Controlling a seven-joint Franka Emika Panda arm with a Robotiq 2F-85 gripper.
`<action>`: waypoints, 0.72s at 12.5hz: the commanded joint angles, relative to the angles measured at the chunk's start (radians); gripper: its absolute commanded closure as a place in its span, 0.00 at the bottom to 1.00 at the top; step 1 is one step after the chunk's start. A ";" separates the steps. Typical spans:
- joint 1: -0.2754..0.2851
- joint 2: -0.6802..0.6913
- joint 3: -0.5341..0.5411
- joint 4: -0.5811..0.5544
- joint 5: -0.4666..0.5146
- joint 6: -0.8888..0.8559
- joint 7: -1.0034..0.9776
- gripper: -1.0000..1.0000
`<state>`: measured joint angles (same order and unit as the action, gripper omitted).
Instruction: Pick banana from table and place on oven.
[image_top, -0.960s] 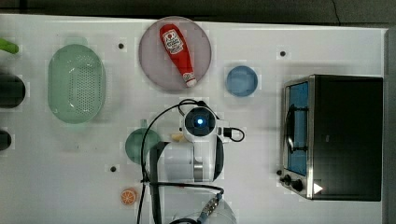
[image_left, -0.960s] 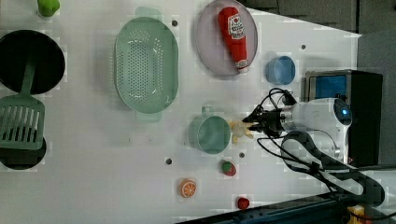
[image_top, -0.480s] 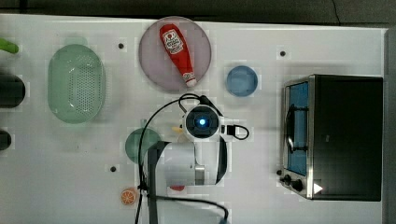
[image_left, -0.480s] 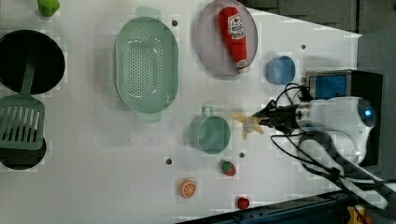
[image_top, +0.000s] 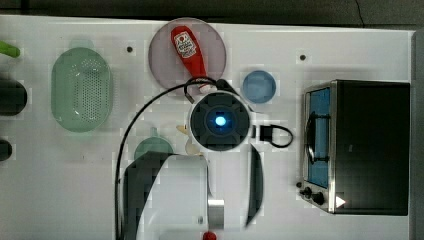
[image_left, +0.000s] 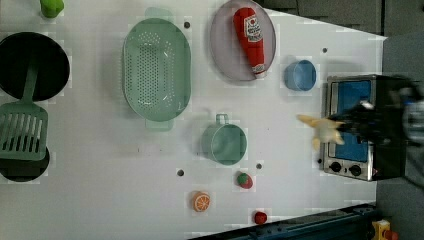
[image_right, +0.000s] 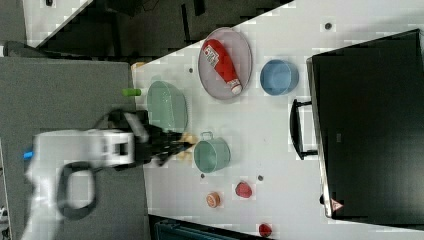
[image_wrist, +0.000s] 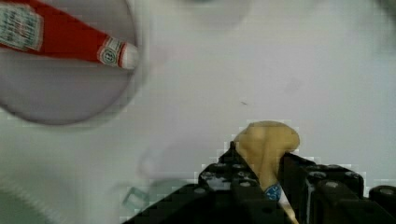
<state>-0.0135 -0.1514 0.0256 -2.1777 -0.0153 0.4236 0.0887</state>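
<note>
1. The hand (image_wrist: 268, 186) is closed on the banana (image_wrist: 267, 144): in the wrist view the pale fruit sits pinched between the two dark fingers (image_wrist: 243, 179), its rounded end poking out past them.
2. The banana is off the counter (image_top: 350, 50) and in the air. In the left view the banana (image_left: 320, 128) hangs high above the counter, still well short of the oven (image_left: 357, 125), with the blurred hand (image_left: 367, 125) behind it.
3. The step in hand, as I judge it, is the carry toward the oven, which stands at the counter's edge on the top view's right, with its black top (image_top: 372, 147) bare.
4. To do it well, keep the grip firm and steady; the fruit is small and curved, and it may twist between the fingers if the arm jerks.
5. Lift high enough to pass over the silver front frame and the bar handle (image_right: 295, 130) before moving across.
6. Aim for the middle of the black top, not its front edge, so the banana cannot roll off toward the door.
7. Lower until the fruit nearly touches the top, then let go; a drop from height could make it bounce.
8. The blue bowl (image_top: 258, 86) and the ketchup bottle (image_top: 189, 50) on its plate lie near the path, so stay above them.
</note>
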 joint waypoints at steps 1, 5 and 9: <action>-0.005 -0.023 -0.050 0.143 0.009 -0.186 0.033 0.79; -0.021 0.020 -0.183 0.287 -0.002 -0.283 -0.063 0.79; -0.036 0.126 -0.383 0.330 -0.042 -0.235 -0.392 0.79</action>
<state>-0.0217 -0.0543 -0.3430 -1.8418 -0.0629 0.1892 -0.1494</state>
